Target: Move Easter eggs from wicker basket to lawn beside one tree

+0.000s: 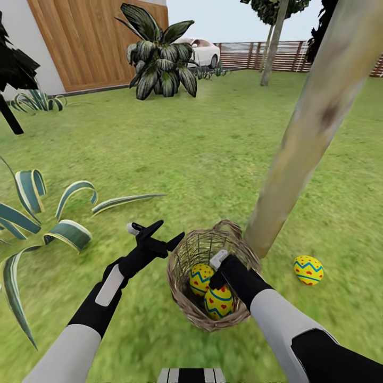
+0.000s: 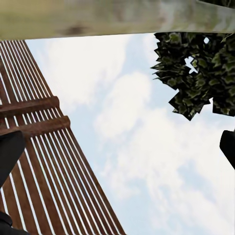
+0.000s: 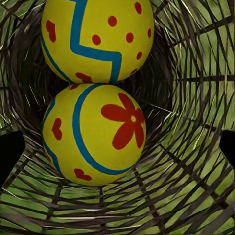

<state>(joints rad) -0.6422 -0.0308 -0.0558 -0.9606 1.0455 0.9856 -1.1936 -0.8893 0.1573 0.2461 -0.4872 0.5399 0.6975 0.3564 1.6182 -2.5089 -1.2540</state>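
Yellow flower-marked egg [image 3: 95, 134] between spread right fingers [image 3: 11, 155], inside wicker basket [image 3: 196, 147]

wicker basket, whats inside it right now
Two Easter eggs lie in the wicker basket, touching: one with a blue zigzag, one with a red flower mark. The right gripper reaches in over them, hiding part of both in the head view.

You see a green lawn [image 1: 175, 154]. On it sit a wicker basket [image 1: 183, 298], one egg [image 1: 308, 269], and the tree [image 1: 314, 122].
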